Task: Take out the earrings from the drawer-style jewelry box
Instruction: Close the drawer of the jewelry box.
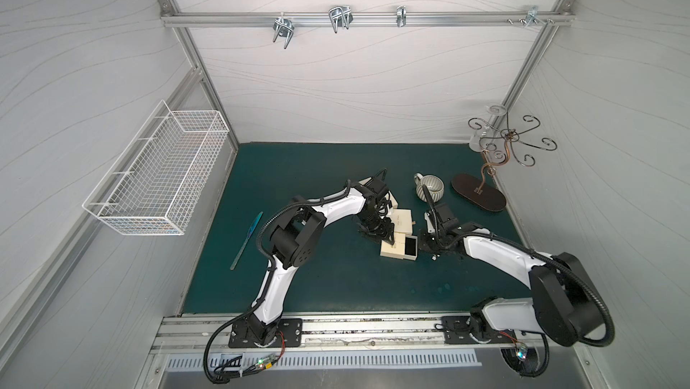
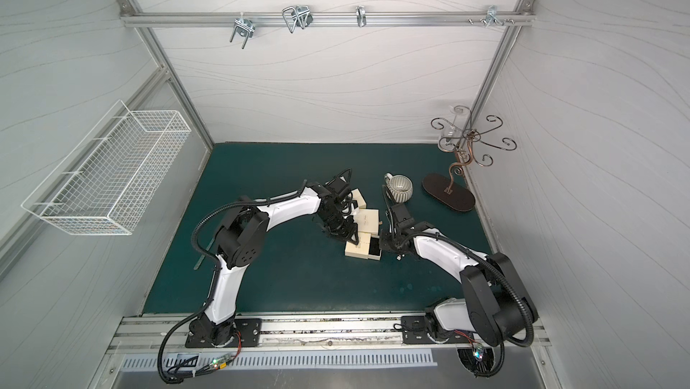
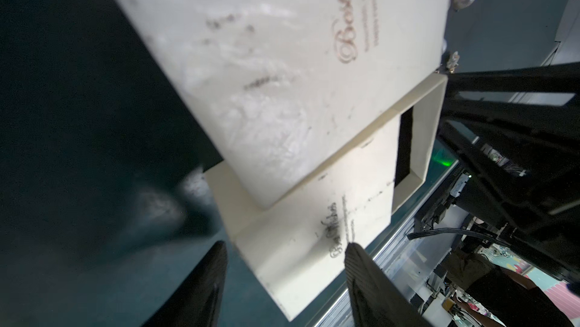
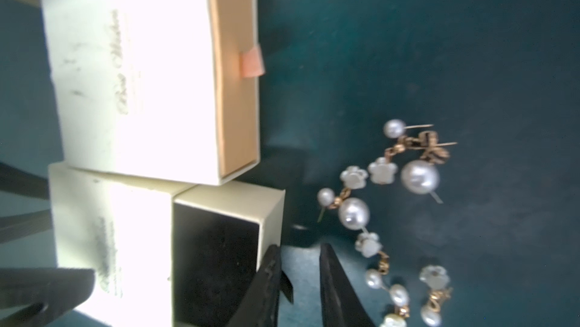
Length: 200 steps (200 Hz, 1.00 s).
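The drawer-style jewelry box point(image 1: 392, 251) is a cream sleeve whose drawer point(image 4: 232, 198) is pulled out. The drawer's black lining point(image 4: 216, 262) shows nothing on it. Several earrings point(image 4: 419, 176) with pale pearls and gold links lie loose on the green mat beside the drawer; in a top view they are a speck point(image 1: 434, 257). My right gripper point(image 4: 299, 247) is open by a narrow gap just outside the drawer front, a small black tab point(image 4: 287, 287) by one finger. My left gripper point(image 3: 287, 244) is open around the sleeve's corner point(image 3: 298, 272).
A second cream box point(image 4: 131, 74), closed and with a peach tab, lies against the open one, and a third point(image 1: 390, 198) sits behind it. A ribbed mug point(image 1: 431, 187) and a scrolled hook stand point(image 1: 478, 193) are at the back right. A long teal strip point(image 1: 248, 239) lies left.
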Each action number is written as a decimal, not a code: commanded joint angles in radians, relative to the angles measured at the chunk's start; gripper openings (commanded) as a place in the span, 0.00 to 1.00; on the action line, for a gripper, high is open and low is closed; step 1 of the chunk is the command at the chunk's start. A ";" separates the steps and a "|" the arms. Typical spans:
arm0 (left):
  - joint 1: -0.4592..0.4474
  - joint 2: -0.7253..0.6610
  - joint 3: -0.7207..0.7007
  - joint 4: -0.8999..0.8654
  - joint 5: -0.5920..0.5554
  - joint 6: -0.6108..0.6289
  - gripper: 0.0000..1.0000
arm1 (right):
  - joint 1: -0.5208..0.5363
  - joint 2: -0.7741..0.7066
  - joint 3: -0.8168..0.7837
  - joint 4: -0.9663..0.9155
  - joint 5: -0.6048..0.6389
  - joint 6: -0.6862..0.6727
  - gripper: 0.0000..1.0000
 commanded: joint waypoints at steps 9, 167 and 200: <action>0.003 -0.001 0.018 -0.015 0.031 0.014 0.63 | 0.030 0.053 0.041 0.057 -0.119 -0.035 0.25; 0.228 -0.059 -0.060 0.067 -0.181 -0.178 0.62 | 0.144 0.497 0.627 -0.076 -0.197 -0.176 0.27; 0.228 -0.025 0.028 0.080 -0.205 -0.202 0.67 | 0.144 0.484 0.662 -0.091 -0.067 -0.167 0.30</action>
